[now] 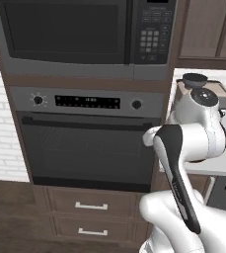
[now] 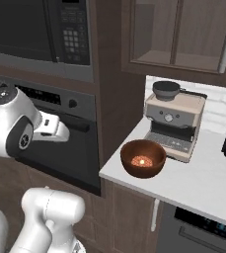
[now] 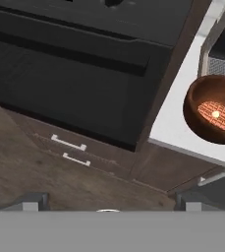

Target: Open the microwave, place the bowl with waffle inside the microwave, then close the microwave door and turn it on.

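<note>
microwave [image 1: 65,34] above oven [image 1: 85,143], bowl [image 2: 143,159] before coffee machine [image 2: 175,123]

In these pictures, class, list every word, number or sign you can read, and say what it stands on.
No text can be read anywhere.
Microwave keypad: buttons carry marks, too small to read.
Wall oven display strip: light marks, blurred.
Coffee machine: no label to be made out.
Bowl and waffle: none.

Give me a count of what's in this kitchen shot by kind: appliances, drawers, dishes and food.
Appliances: 4, namely microwave, wall oven, coffee machine, dishwasher
Drawers under the oven: 2, upper drawer, lower drawer
Dishes: 1, bowl on the counter
Food: 1, waffle in the bowl
Total: 8
</note>
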Motion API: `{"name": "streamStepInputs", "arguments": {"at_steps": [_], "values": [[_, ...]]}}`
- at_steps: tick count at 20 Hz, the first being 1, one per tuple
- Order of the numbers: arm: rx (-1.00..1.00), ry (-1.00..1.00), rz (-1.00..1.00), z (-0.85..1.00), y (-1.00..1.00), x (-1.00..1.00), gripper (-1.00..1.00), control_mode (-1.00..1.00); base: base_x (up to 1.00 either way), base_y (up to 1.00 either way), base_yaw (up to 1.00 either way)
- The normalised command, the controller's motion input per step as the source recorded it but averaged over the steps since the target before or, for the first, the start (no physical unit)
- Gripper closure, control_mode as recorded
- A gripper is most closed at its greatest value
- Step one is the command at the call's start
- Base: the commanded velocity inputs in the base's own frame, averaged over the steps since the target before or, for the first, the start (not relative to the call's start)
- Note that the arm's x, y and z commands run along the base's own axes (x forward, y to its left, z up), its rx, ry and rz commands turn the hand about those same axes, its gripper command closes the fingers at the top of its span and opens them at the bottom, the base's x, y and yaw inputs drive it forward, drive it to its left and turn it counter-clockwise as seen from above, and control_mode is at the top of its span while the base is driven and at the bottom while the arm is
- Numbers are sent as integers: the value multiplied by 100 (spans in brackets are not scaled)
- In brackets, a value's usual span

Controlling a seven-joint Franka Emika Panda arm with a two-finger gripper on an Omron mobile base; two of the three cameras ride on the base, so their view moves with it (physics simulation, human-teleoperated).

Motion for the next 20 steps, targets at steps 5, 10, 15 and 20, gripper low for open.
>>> {"name": "streamStepInputs", "arguments": {"at_steps": [5,10,15,20], "values": [[-13,-17,-10,66,40,0,-100,-100,0,0,0],[-17,-18,-7,57,29,0,-100,-100,0,0,0],[-12,-25,-6,45,3,0,-100,-100,0,0,0],[-7,-32,-5,45,0,0,-100,-100,0,0,0]]}}
